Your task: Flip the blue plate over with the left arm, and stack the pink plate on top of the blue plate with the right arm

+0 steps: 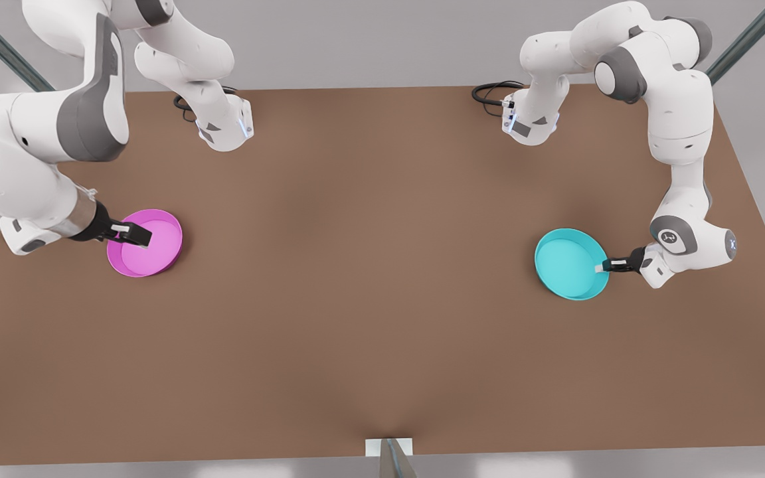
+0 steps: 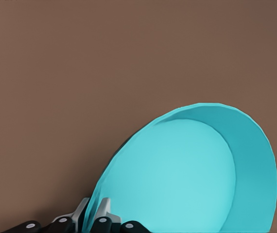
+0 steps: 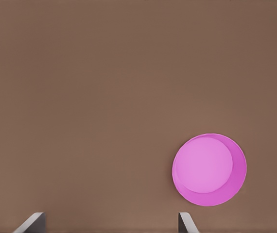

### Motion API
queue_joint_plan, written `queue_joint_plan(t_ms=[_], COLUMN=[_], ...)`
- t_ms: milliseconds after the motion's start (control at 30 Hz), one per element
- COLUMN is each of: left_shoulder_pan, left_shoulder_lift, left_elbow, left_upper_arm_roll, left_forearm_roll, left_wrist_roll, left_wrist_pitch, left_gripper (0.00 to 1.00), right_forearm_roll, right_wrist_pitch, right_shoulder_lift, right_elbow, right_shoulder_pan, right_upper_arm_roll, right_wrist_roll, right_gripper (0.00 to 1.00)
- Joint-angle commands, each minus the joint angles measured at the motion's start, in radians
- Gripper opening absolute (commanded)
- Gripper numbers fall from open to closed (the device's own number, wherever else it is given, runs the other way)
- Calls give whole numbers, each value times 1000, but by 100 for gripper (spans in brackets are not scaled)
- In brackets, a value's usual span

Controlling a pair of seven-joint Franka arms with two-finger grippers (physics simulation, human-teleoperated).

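As we look down from the front view, the brown counter [image 1: 382, 299] carries two plates, well apart. The blue plate [image 1: 568, 262] sits toward the front view's right, open side up. The left hand [image 1: 605, 265] reaches in from its outer side and its dark fingers meet the rim there. Over on the front view's left lies the pink plate [image 1: 150, 247], also open side up. The right hand [image 1: 137, 234] shows in front of its outer edge; from this angle I cannot tell whether it touches.

Now the left wrist view: the left hand [image 2: 95, 213] is closed on the blue plate [image 2: 187, 174], one finger inside the rim and one outside, pinching the thin wall between them. The plate looks tilted, its far edge raised, with a dark shadow under it on the counter [image 2: 80, 73]. Its hollow side faces the camera.

On to the right wrist view: the right hand [image 3: 110, 224] is spread wide, its two pale fingertips [image 3: 31, 223] far apart with bare counter [image 3: 104, 97] between them. The pink plate [image 3: 209, 170] lies flat, off to one side of the fingers and clear of both. Nothing is held by this hand.
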Motion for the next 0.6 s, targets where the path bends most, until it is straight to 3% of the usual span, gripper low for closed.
queue_joint_plan(t_ms=[0, 567], left_shoulder_pan=[0, -6], left_shoulder_lift=[0, -49], left_elbow=[0, 44], left_upper_arm_roll=[0, 6], left_forearm_roll=[-1, -2], left_wrist_roll=[0, -1], left_wrist_pitch=[0, -92], left_gripper=[21, 21], right_forearm_roll=[-1, -4], right_wrist_pitch=[-2, -48], right_shoulder_lift=[-1, -9], right_elbow=[0, 40], right_shoulder_pan=[0, -2], right_upper_arm_roll=[0, 12], right_wrist_roll=[3, 3], right_gripper=[100, 100])
